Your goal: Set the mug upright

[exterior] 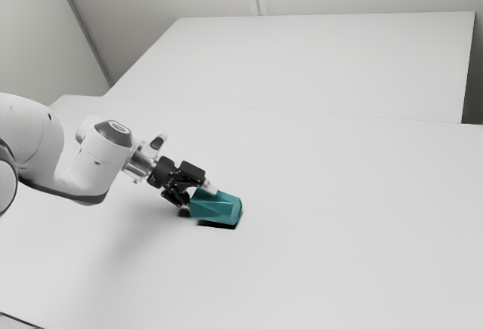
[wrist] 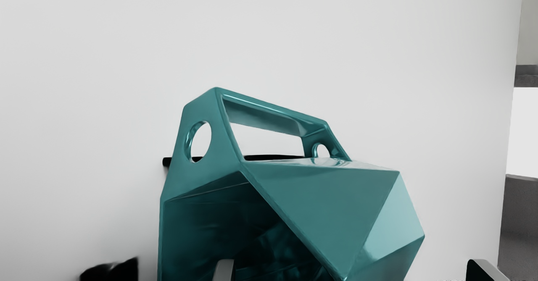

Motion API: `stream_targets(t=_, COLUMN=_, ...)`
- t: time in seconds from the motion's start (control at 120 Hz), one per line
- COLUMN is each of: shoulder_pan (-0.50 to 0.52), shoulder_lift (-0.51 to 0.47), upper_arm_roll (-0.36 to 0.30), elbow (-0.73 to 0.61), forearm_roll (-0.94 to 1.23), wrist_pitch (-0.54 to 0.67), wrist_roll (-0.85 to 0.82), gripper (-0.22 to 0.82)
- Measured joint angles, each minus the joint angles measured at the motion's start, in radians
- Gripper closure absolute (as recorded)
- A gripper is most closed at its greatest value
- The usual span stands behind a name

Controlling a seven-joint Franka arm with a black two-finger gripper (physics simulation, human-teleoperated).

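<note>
My gripper point(exterior: 198, 198) is low over the white table point(exterior: 339, 231), reaching in from the exterior view's left. My jaws are open: the 2 fingers stand apart, with part of the mug point(exterior: 215, 207) in the space between them, and I have no grip on it.

The teal, faceted mug lies on its side, just to the exterior view's right of my hand. Its mouth is turned left toward me, and its base points to the exterior view's right. A dark shadow point(exterior: 217, 225) runs along its near side, low by the table.

My wrist view looks partly into the mug's dark inside. There, 1 of my fingertips point(wrist: 225, 269) lies across the open mouth; how deep it reaches, I can't tell. My other fingertip point(wrist: 481, 269) is outside the mug, beyond its faceted wall, and I see a gap between that wall and the tip. In the exterior view that outer finger's pale tip is at the mug's far side, while my other finger is on the near side, by the mouth.

The handle point(wrist: 201, 104) juts out from the body, with 1 long opening along it and 2 round holes, 1 at each end.
</note>
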Motion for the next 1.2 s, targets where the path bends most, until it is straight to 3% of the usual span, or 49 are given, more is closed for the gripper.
stream_targets(t=0.483, shoulder_pan=0.005, shoulder_lift=-0.015, upper_arm_roll=-0.002, elbow=0.011, forearm_roll=-0.063, wrist_pitch=-0.022, wrist_roll=0.192, gripper=0.64)
stream_targets(t=0.667, shoulder_pan=0.002, shoulder_lift=-0.020, upper_arm_roll=-0.012, elbow=0.037, forearm_roll=-0.069, wrist_pitch=-0.021, wrist_roll=0.231, gripper=0.74)
stream_targets(t=0.925, shoulder_pan=-0.006, shoulder_lift=-0.065, upper_arm_roll=-0.036, elbow=0.059, forearm_roll=-0.059, wrist_pitch=-0.013, wrist_roll=0.264, gripper=0.78)
stream_targets(t=1.1, shoulder_pan=-0.019, shoulder_lift=-0.155, upper_arm_roll=-0.049, elbow=0.091, forearm_roll=0.212, wrist_pitch=0.006, wrist_roll=0.209, gripper=0.79)
stream_targets(t=1.2, shoulder_pan=-0.025, shoulder_lift=-0.144, upper_arm_roll=-0.041, elbow=0.137, forearm_roll=0.390, wrist_pitch=0.019, wrist_roll=0.151, gripper=0.79)
